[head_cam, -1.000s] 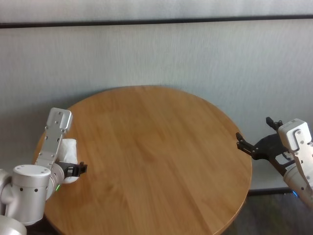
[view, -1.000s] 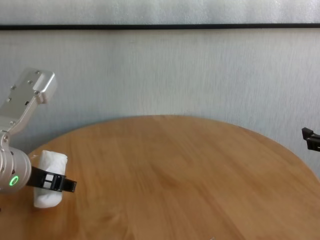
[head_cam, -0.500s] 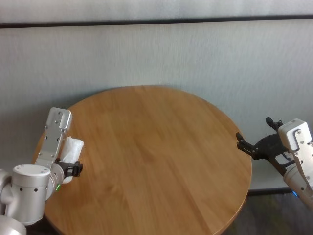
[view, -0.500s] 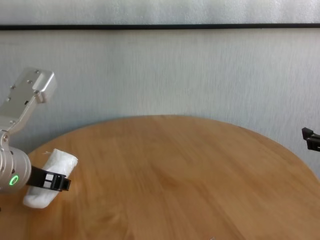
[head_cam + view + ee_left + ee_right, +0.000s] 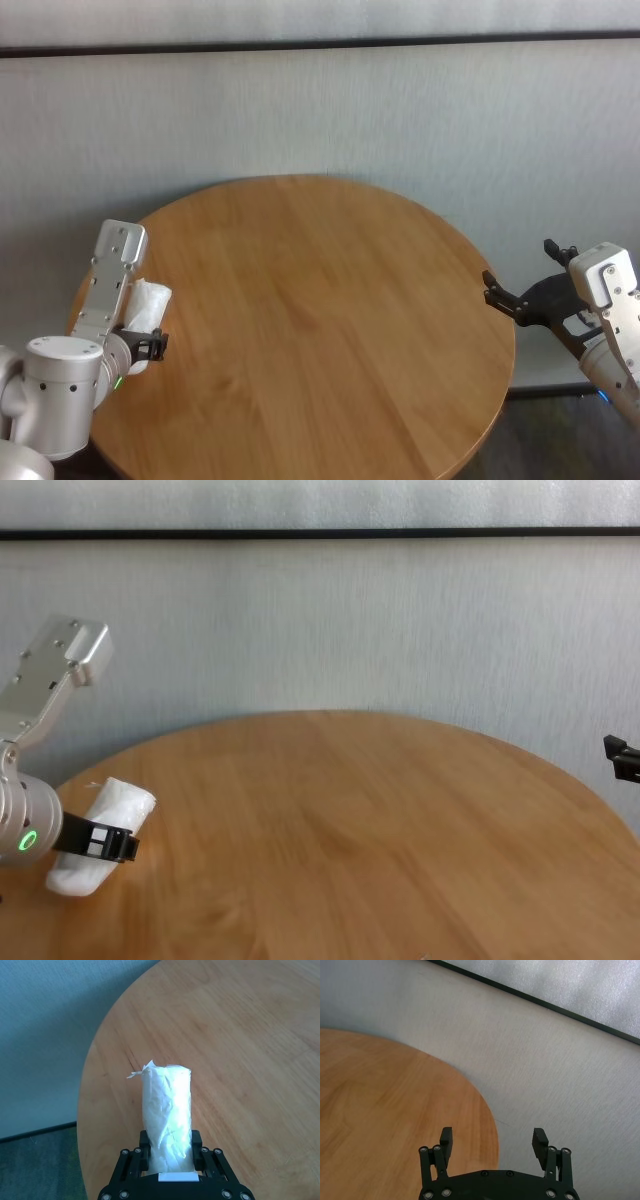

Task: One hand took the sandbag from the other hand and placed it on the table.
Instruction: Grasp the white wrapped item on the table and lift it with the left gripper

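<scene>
The left gripper (image 5: 170,1152) has just closed on the sandbag (image 5: 166,1112) at the table's (image 5: 320,330) left edge, and the bag has tipped from upright to slanted, its far end leaning over the wood. So the pickup looks secured, with the handover yet to come. The right gripper (image 5: 492,1141) waits off the right rim, fingers spread wide and empty.

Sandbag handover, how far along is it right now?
Done: the left gripper has shut on the sandbag at the table's left edge. In hand: that grip. Left: the open right gripper, off the right edge, must take it and place it down.
</scene>
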Controlling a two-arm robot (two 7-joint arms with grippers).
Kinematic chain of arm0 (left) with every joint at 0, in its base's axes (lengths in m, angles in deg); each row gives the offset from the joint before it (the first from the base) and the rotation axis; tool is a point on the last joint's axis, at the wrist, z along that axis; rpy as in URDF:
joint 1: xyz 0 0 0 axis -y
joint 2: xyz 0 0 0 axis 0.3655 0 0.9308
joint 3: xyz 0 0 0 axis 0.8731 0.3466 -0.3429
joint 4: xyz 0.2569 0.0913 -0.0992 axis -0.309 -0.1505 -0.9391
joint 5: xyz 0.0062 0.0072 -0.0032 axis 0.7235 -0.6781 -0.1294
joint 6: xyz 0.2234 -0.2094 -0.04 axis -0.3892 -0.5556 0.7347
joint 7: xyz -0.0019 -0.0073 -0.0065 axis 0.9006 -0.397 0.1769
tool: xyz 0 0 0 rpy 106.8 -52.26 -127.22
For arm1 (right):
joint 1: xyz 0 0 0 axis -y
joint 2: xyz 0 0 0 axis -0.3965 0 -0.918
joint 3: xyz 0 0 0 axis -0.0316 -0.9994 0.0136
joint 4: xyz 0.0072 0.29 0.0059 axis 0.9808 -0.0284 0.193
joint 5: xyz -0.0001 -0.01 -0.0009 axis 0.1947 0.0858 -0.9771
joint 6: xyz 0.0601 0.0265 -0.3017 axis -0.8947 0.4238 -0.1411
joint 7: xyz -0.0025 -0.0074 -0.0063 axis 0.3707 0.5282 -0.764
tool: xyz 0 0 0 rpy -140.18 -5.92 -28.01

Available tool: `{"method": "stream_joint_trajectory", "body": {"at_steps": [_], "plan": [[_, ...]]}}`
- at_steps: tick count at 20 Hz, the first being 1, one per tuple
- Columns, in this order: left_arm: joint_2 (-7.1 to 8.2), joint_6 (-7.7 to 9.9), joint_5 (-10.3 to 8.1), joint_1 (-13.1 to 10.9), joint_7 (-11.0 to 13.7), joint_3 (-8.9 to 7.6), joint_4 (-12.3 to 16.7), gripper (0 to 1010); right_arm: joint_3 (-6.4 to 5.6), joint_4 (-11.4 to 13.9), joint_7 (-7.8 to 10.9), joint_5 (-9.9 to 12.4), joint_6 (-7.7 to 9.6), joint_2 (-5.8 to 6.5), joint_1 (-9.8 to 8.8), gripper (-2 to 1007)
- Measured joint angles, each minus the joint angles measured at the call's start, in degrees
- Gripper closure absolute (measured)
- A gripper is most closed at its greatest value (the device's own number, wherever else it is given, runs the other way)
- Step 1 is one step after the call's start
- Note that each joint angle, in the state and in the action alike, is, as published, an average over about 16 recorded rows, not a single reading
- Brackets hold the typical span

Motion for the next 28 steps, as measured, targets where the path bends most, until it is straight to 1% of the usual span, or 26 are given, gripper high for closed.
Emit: {"method": "stream_joint_trajectory", "body": {"at_steps": [11,28], "plan": [[-0.02,0.04,-0.06,-0.01,0.00,-0.04,0.04,524,0.00,0.00,0.00,0.00,0.00,0.00,0.00,0],[-0.02,0.04,-0.08,-0.01,0.00,-0.05,0.05,526,0.00,0.00,0.00,0.00,0.00,0.00,0.00,0]]}}
